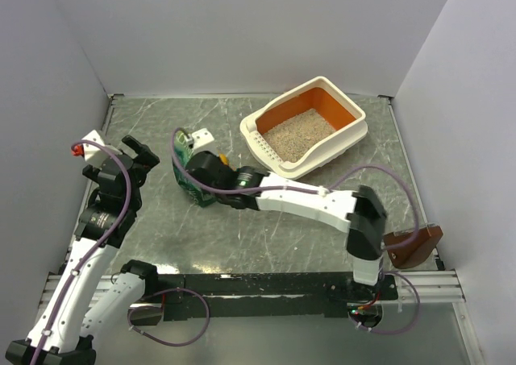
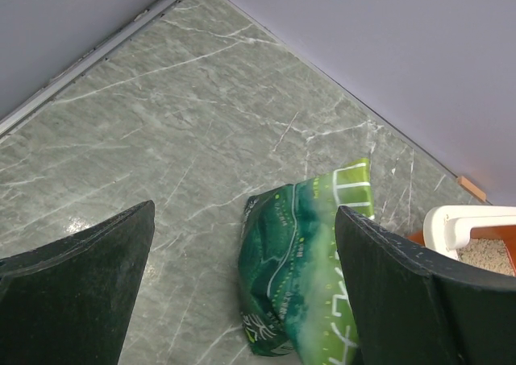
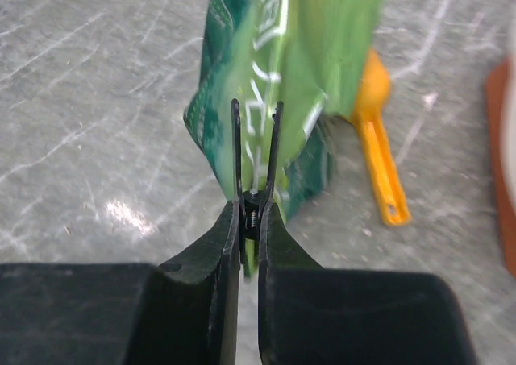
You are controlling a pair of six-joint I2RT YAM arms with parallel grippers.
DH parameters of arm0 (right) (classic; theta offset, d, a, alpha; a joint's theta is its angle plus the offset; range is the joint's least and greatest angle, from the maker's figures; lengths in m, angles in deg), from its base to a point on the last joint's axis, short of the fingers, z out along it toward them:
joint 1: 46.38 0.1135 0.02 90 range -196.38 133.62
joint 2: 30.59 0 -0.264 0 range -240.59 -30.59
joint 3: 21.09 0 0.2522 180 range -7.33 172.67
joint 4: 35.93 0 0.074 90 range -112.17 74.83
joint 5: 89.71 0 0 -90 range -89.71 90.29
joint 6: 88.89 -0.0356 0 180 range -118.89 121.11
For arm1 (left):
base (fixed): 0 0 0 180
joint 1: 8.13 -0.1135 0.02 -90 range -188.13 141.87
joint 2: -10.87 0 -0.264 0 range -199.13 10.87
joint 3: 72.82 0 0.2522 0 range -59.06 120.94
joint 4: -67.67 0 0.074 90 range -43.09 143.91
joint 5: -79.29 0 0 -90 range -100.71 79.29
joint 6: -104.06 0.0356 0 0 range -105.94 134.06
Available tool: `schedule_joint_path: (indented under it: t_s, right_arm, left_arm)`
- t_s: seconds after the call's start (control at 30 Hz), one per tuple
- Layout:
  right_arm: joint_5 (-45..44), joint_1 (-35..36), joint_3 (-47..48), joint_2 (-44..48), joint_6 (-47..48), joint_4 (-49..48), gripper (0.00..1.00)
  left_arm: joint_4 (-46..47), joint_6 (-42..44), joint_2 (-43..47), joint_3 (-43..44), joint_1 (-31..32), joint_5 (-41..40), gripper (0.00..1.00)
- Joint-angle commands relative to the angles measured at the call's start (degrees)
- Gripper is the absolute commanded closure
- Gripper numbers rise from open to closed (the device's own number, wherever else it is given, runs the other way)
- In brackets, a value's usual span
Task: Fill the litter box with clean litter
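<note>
some clean litter (image 1: 297,134) lies in the litter box (image 1: 322,81), upper right of the top view. more pouring is left, i judge. my right gripper (image 3: 251,208) pinches the green bag (image 3: 266,75) at centre; left gripper (image 2: 243,212) gapes wide, empty.

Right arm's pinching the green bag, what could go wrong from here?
The right gripper grips only a bit of the crinkled green plastic bag, so the bag could slip or swing if lifted. The yellow-orange plastic scoop lying close behind the bag might get knocked.
</note>
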Motion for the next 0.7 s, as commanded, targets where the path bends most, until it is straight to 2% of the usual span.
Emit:
schedule_joint_path:
  t_s: [0.0, 0.17, 0.33, 0.5, 0.67]
  right_arm:
    - [-6.39, 0.19, -5.34, 13.32, 1.27, 1.42, 1.0]
    - [-9.73, 0.02, -15.71, 23.43, -1.71, 6.77, 1.0]
    - [-12.12, -2.35, -27.57, 32.4, -8.74, 14.51, 1.0]
    - [-6.42, -9.2, -40.58, 40.84, -14.89, 17.42, 1.0]
    - [-0.52, -16.93, -51.04, 45.77, -17.45, 15.23, 1.0]
  left_arm:
    - [0.78, 0.12, -0.22, 0.16, -0.48, 0.3, 0.03]
    - [0.78, 0.39, -0.75, 0.07, -0.48, 0.65, 0.03]
    - [1.04, 0.47, -1.45, 0.07, -0.57, 1.36, 0.03]
    - [1.74, 1.52, -2.51, 0.07, -0.57, 3.72, 0.03]
    - [2.45, 2.76, -5.31, 0.34, -0.66, 6.28, 0.03]
